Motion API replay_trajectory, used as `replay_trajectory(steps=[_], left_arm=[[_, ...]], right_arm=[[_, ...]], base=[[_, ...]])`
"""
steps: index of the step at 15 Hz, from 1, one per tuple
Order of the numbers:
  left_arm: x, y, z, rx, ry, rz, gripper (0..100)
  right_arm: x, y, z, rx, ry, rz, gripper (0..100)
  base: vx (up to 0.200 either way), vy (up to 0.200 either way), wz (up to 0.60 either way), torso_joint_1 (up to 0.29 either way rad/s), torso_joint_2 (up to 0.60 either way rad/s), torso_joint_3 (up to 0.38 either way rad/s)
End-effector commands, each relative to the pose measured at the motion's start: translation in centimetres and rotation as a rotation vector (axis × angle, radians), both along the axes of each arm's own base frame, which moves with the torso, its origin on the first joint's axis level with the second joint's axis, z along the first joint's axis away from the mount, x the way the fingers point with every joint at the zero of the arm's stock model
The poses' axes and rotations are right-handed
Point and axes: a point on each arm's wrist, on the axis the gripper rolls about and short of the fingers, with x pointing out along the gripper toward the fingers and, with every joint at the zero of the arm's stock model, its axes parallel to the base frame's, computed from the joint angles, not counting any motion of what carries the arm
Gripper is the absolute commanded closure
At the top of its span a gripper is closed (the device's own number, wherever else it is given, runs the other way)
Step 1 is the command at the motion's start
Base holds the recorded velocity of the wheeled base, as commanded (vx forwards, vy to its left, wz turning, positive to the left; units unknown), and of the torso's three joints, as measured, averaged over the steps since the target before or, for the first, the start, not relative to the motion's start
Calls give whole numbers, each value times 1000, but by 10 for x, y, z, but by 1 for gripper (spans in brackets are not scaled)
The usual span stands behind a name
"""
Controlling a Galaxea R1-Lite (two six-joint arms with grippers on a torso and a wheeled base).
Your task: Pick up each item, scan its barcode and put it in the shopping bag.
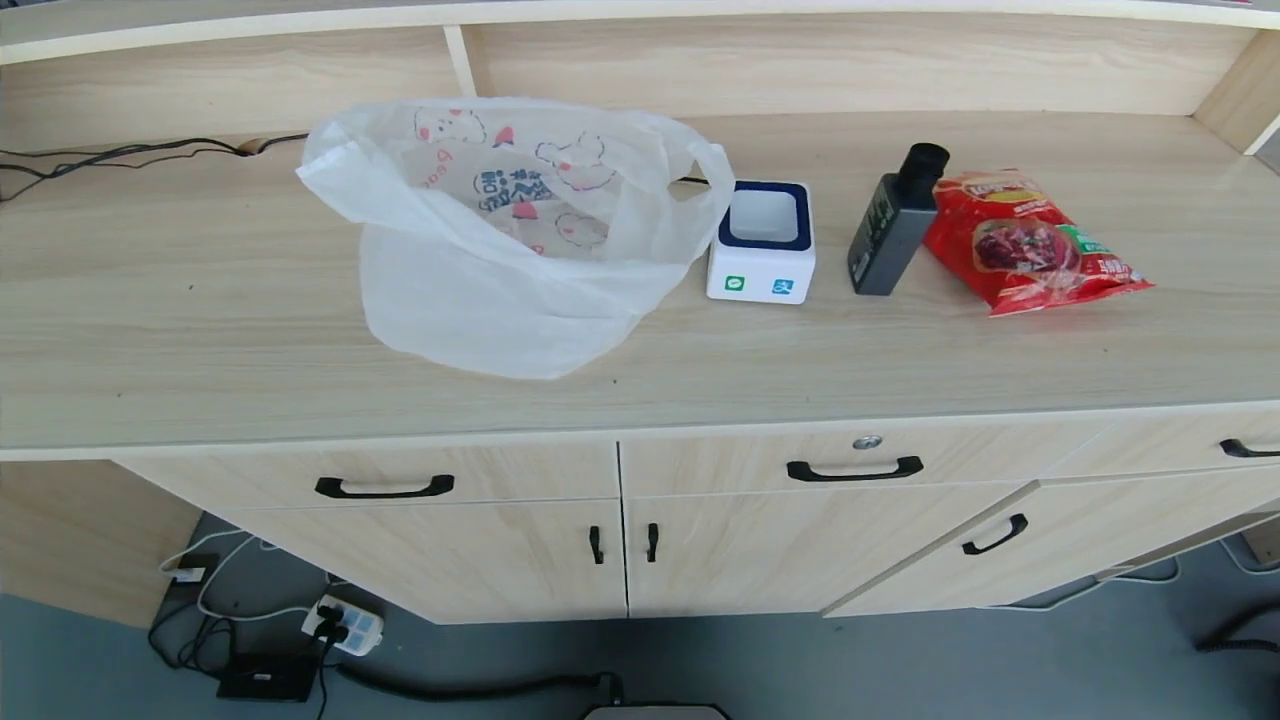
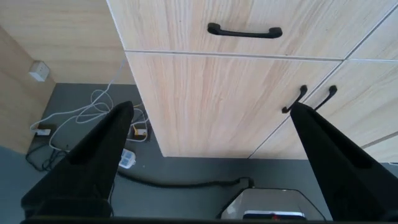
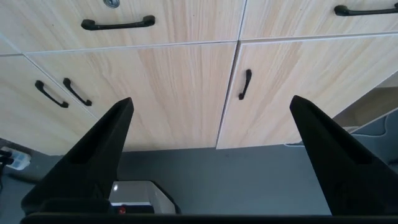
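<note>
Left tool (image 2: 212,105), right tool (image 3: 211,99) spread wide, facing cabinet (image 3: 180,68)

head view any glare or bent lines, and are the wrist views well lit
Head view: even light, slight sheen on the red packet, counter edge slightly bowed. Left wrist view: left pincer a dark silhouette against lit cabinet doors; right wrist view: right pincer likewise.

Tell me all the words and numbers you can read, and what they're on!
Nothing is clear enough to quote.
shopping bag: dark and pink print among bear drawings, too blurred to read.
scanner box: a green and a blue square sign, no words.
dark bottle: label too small to read.
red packet: print too small to read.
</note>
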Motion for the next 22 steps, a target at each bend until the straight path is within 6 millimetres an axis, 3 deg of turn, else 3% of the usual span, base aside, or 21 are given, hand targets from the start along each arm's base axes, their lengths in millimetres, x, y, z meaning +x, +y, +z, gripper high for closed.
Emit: replay_trajectory(steps=[1, 10, 13, 14, 15, 16, 17, 18, 20, 21, 22], left_arm=[[0, 0, 0, -1, 1, 0, 0], [0, 0, 0, -1, -1, 0, 0], [0, 0, 0, 0, 1, 0, 0], [0, 0, 0, -1, -1, 0, 0], [0, 0, 0, 0, -1, 0, 0], [0, 0, 0, 0, -1, 0, 0], [0, 0, 0, 0, -1, 0, 0], [0, 0, 0, 0, -1, 0, 0], [0, 0, 0, 2, -1, 0, 0], [0, 0, 0, 3, -1, 0, 0], [0, 0, 0, 3, 1, 0, 0]], right_arm=[[0, 0, 0, 0, 0, 0, 0], [0, 0, 0, -3, 0, 0, 0], [-1, 1, 5, -51, -31, 56, 0], [-8, 4, 55, -69, -123, 216, 0], [0, 5, 91, -69, -120, 245, 0], [13, 5, 128, -62, -135, 256, 0], [27, 6, 144, -55, -118, 263, 0], [85, 9, 168, -48, -88, 302, 0], [171, 21, 172, -41, -178, 339, 0], [202, 28, 167, -28, -261, 360, 0], [222, 33, 157, -20, -306, 363, 0]], base=[[0, 200, 0, -12, 2, -2], [200, 0, 0, 2, 0, 2], [0, 0, 0, 0, 0, 0], [0, 0, 0, 0, 0, 0], [0, 0, 0, 0, 0, 0], [0, 0, 0, 0, 0, 0], [0, 0, 0, 0, 0, 0], [0, 0, 0, 0, 0, 0], [0, 0, 0, 0, 0, 0], [0, 0, 0, 0, 0, 0], [0, 0, 0, 0, 0, 0]])
